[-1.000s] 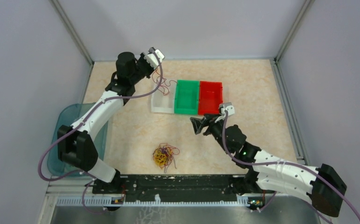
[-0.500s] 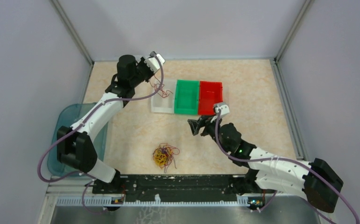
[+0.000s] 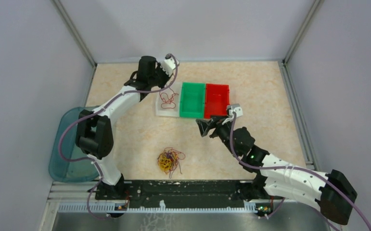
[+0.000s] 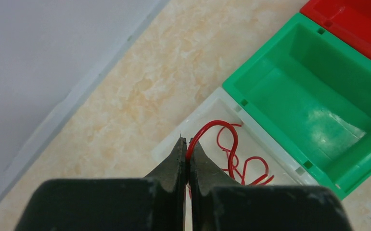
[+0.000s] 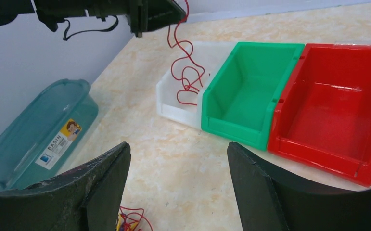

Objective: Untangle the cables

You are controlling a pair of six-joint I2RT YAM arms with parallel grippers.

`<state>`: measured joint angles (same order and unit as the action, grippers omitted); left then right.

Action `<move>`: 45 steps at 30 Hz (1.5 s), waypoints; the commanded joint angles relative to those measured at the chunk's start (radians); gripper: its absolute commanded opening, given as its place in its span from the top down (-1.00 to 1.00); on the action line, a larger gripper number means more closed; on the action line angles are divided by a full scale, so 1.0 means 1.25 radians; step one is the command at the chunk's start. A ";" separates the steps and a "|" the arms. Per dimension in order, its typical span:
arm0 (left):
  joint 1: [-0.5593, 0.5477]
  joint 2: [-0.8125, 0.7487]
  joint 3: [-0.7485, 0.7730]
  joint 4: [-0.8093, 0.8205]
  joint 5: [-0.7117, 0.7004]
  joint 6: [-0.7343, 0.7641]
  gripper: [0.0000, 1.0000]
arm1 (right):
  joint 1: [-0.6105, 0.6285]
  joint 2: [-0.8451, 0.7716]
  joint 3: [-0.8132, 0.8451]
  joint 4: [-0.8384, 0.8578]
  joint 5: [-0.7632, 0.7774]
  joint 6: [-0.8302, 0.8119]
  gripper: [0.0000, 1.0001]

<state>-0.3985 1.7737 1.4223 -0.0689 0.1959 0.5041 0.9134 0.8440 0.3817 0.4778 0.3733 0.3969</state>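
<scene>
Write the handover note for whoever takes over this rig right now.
Left tool: shut on a thin red cable that hangs down into the translucent white plastic bin.
Right tool: open, empty, in front of the bins.
Green plastic bin and red plastic bin: both look empty.
Done: one red cable separated, not yet released.
Left: drop it in the white bin, then work through the tangle of red, yellow and dark cables on the table.

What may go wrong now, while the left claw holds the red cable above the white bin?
1. The red cable is pinched only at the very tips of the left claw; it may slip out early.
2. Its lower curls hang close to the green bin, so part may fall over the rim of the white bin.
</scene>
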 commanded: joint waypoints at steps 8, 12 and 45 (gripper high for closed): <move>-0.017 0.056 0.048 -0.144 0.034 -0.055 0.22 | -0.012 -0.017 0.036 0.001 0.012 0.005 -0.48; -0.010 0.056 0.060 -0.175 0.010 -0.049 0.02 | -0.014 -0.013 0.050 -0.015 0.004 0.006 -0.48; 0.012 0.046 -0.167 0.033 0.032 -0.043 0.50 | -0.013 0.030 0.075 -0.080 -0.052 0.017 -0.45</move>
<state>-0.3878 1.8469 1.2640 -0.1093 0.2138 0.4591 0.9043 0.8803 0.4271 0.3496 0.3107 0.4145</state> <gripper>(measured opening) 0.249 0.729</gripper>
